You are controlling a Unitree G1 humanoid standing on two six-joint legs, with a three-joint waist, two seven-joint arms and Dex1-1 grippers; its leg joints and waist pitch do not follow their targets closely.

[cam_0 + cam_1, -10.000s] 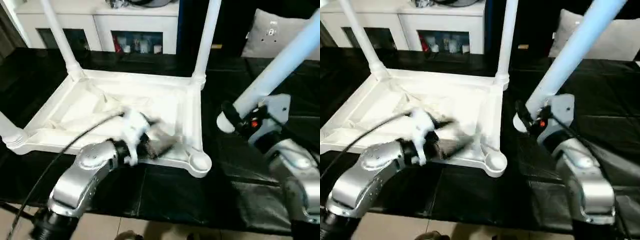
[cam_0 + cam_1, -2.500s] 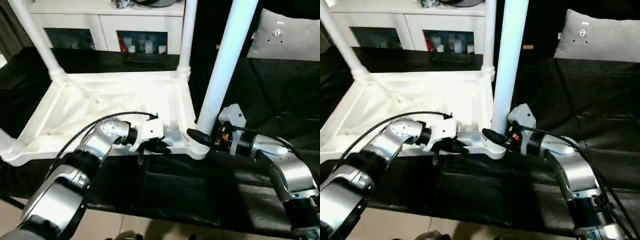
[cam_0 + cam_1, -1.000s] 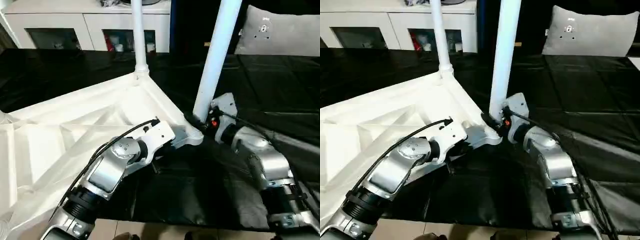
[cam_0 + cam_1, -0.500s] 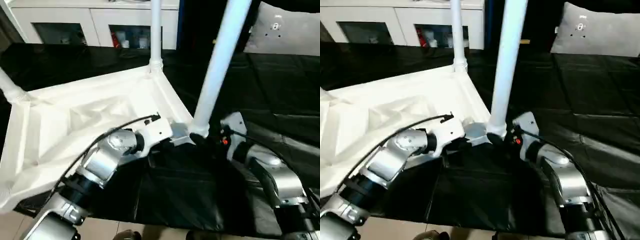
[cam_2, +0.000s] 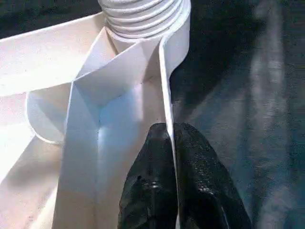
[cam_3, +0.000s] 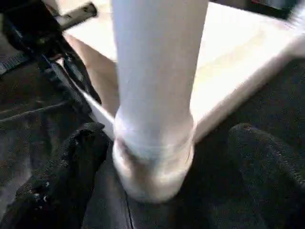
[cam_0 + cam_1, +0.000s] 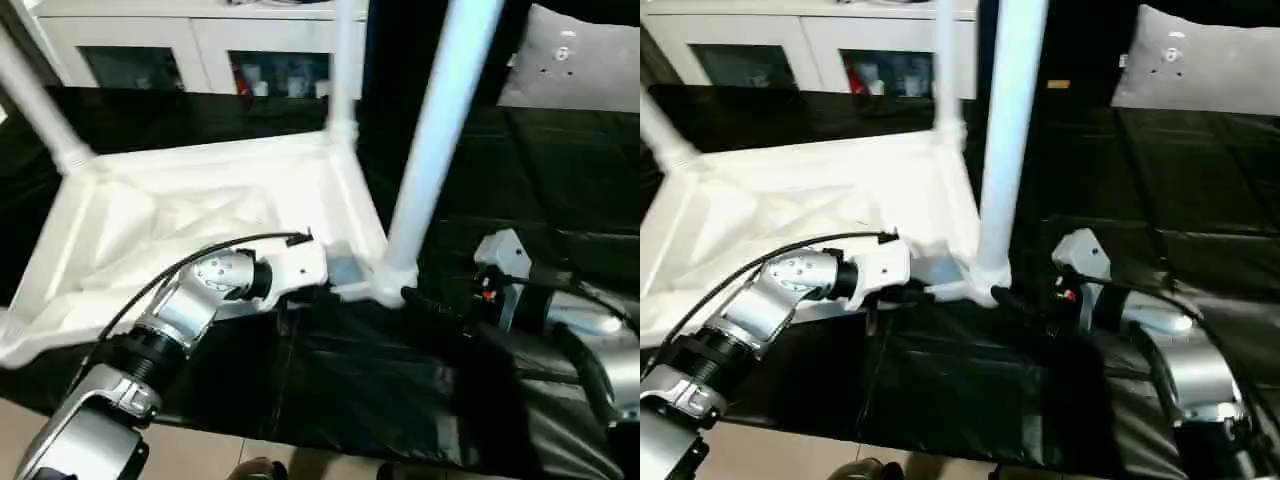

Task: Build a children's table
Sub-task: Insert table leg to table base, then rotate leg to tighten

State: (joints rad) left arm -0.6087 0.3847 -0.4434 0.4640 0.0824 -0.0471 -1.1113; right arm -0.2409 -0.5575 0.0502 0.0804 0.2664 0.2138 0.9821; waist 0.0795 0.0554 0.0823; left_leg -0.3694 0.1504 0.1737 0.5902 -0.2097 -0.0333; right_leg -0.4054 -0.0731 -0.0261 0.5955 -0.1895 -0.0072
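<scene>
Children's table [image 7: 200,215] upside down on black surface [image 7: 560,190], legs pointing up. Left gripper [image 5: 170,143] pinched shut on thin near rim wall of tabletop, beside corner socket, likely to steady top. Near-right leg [image 7: 435,120] upright in that socket. Right gripper [image 6: 162,176] spread wide, fingers either side of leg base, gripping nothing; likely letting go once leg seated. Leg tops cut off by frame. Near-left corner cut off by frame. Depth of leg in socket hard to judge.

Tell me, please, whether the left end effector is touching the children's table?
Touching: in the left wrist view the left end effector is shut on the thin side rim of the children's table.
</scene>
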